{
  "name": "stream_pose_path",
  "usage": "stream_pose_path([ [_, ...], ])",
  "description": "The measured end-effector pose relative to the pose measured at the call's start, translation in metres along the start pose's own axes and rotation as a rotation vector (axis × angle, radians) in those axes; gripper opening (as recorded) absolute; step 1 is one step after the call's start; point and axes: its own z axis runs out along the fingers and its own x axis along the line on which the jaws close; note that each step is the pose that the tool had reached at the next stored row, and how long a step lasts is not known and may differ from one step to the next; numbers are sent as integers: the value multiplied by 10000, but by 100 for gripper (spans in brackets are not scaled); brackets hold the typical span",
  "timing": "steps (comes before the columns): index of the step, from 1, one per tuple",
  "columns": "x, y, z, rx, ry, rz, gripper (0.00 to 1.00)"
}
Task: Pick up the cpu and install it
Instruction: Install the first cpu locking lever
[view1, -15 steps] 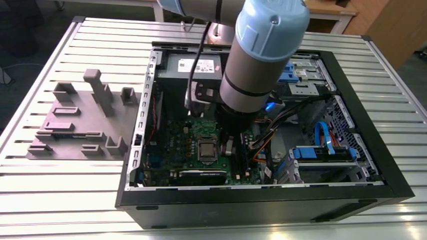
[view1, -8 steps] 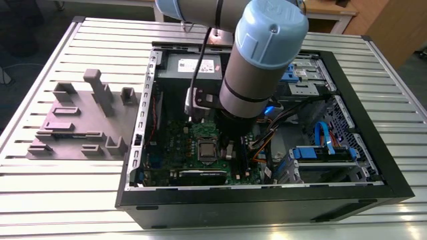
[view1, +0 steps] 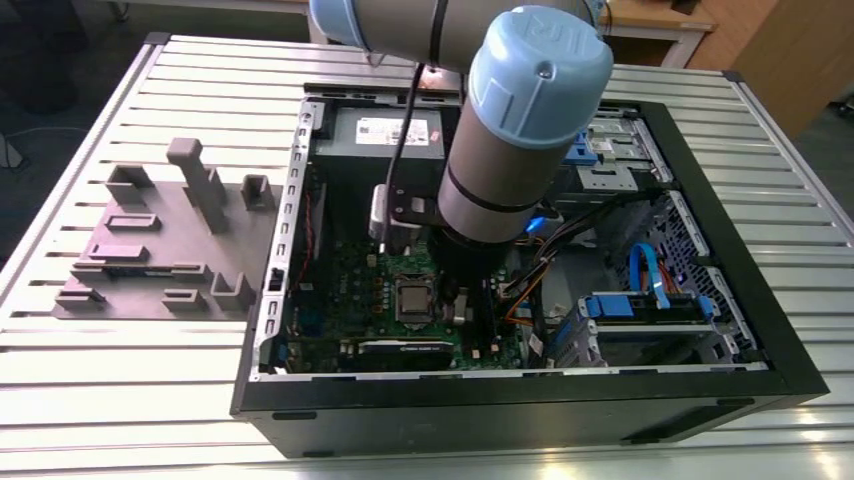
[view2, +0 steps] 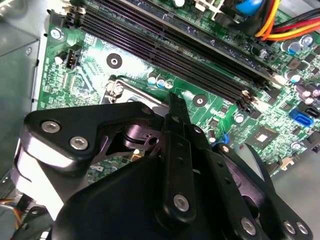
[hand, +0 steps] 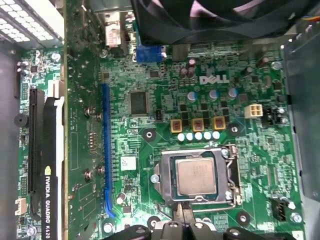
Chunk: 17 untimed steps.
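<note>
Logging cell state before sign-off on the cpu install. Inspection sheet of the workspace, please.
surface: slatted metal table, with an open PC case on it.
job's things: cpu lies flat within the socket frame on the motherboard.
clutter: grey fixture block on the table, at the exterior view's left of the case.
grippers: gripper is low over the board, beside the socket frame's edge; contact cannot be told.
cables: blue flat cables by the drive cage; orange, yellow and red wires near the memory slots.
surroundings: wooden furniture behind the table.
</note>
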Motion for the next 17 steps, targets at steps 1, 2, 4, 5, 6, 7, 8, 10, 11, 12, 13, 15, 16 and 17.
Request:
stream_pose_path([
  [1, 2, 0, 7, -1, 5, -44, 10],
  [2, 4, 1, 11, -1, 9, -89, 10],
  [4, 7, 1, 18, -1, 17, -175, 10],
  [5, 8, 1, 20, -1, 20, -205, 10],
  [6, 8, 0, 25, -1, 22, -228, 10],
  [7, 8, -1, 33, -2, 24, -245, 10],
  [8, 8, -1, 39, -2, 26, -256, 10],
  [10, 8, -2, 49, -2, 30, -270, 10],
  [11, 9, -3, 53, -2, 31, -275, 10],
  [12, 9, -3, 57, -2, 34, -278, 10],
  [13, 8, -3, 59, -2, 38, -280, 10],
  [15, 8, -4, 64, -1, 40, -285, 10],
  [16, 8, -6, 67, -2, 41, -285, 10],
  [17, 8, -7, 67, -3, 43, -284, 10],
])
